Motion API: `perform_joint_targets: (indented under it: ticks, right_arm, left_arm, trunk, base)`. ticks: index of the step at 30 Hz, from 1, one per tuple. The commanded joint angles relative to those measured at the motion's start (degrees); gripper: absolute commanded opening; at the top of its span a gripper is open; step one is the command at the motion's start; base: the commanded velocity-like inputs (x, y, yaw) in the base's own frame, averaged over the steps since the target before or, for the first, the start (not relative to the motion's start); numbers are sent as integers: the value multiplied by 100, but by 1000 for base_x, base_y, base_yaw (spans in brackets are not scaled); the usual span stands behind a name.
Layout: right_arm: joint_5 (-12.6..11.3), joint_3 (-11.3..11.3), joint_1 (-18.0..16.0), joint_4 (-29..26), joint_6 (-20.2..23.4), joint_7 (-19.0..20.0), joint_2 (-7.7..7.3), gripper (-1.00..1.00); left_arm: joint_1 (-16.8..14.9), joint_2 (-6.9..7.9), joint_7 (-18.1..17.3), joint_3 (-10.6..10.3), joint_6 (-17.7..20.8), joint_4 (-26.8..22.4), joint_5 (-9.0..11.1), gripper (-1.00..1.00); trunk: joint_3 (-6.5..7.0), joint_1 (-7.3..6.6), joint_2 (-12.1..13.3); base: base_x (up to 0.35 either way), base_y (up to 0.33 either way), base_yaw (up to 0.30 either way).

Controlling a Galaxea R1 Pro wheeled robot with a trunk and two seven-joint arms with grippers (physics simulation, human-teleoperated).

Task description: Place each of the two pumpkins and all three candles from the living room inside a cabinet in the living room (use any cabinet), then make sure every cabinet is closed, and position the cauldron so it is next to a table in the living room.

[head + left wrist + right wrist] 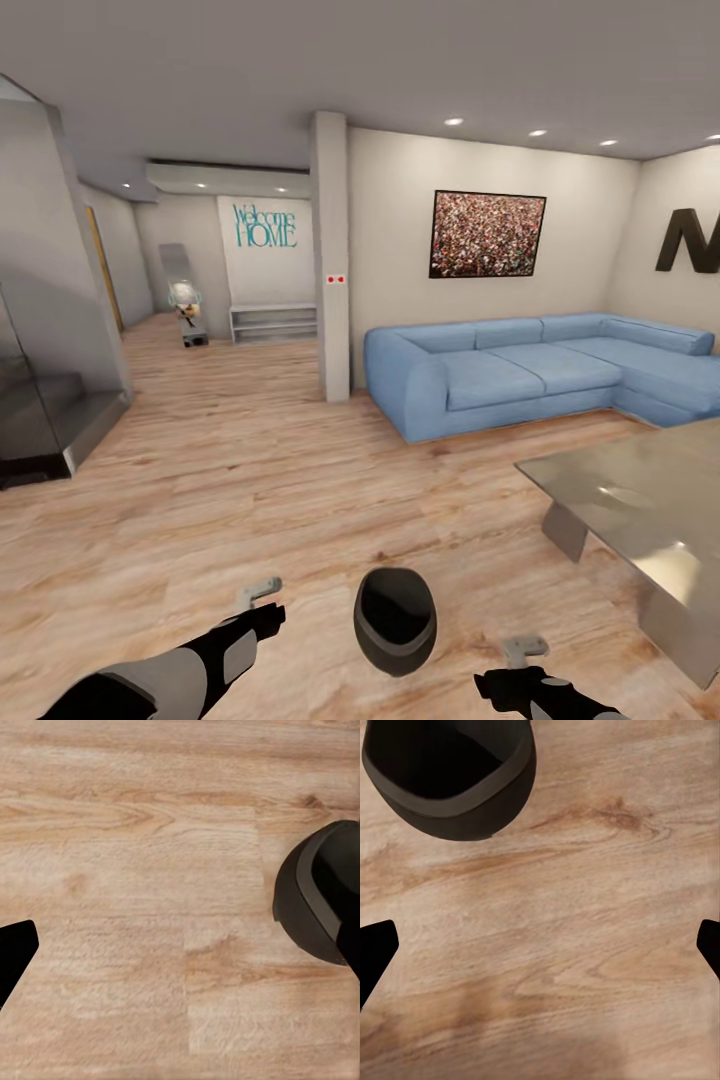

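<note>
The cauldron (395,620) is seen on the wooden floor (250,480), between the two arms, at about 6 o'clock in the head view. It lies tilted, so that its wide mouth is turned up and toward the camera. The left end effector (262,600) is found at about 9 o'clock from the cauldron, and the right end effector (524,660) at about 4 o'clock from it; both are near but apart from it, and neither is clearly the nearer one. In the left wrist view the cauldron (319,900) is met at the edge of the frame beside one dark fingertip, and in the right wrist view the cauldron (450,772) is seen ahead and to one side. Both end effectors are spread wide, and nothing is held in them. The table (640,500), with its glossy tabletop, stands at about 2 o'clock from the cauldron, well apart, its long axis running from 10 to 4 o'clock. It is judged that the cauldron must be carried that way. A blue sofa (540,370) is seen behind.
</note>
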Motion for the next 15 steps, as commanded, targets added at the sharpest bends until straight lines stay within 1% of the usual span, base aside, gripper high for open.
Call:
perform_joint_targets:
  ticks: [1, 6, 15]
  right_arm:
    - [-30, 45, -5, 7, -18, 17, -2, 100]
    - [-29, 46, -5, 7, -4, 19, 0, 100]
    - [-29, 42, -5, 1, 6, 31, -1, 100]
  left_arm:
    - [-11, -5, 3, -47, -34, 22, 40, 100]
    - [-11, -4, 3, -47, -34, 22, 48, 100]
    - [-9, -4, 12, -46, -34, 22, 58, 100]
  trunk:
    - [-6, 2, -3]
    - [-6, 2, -3]
    - [-28, 2, -3]
  base:
    - [236, -2, 0]
    - [92, -1, 0]
    - [6, 0, 0]
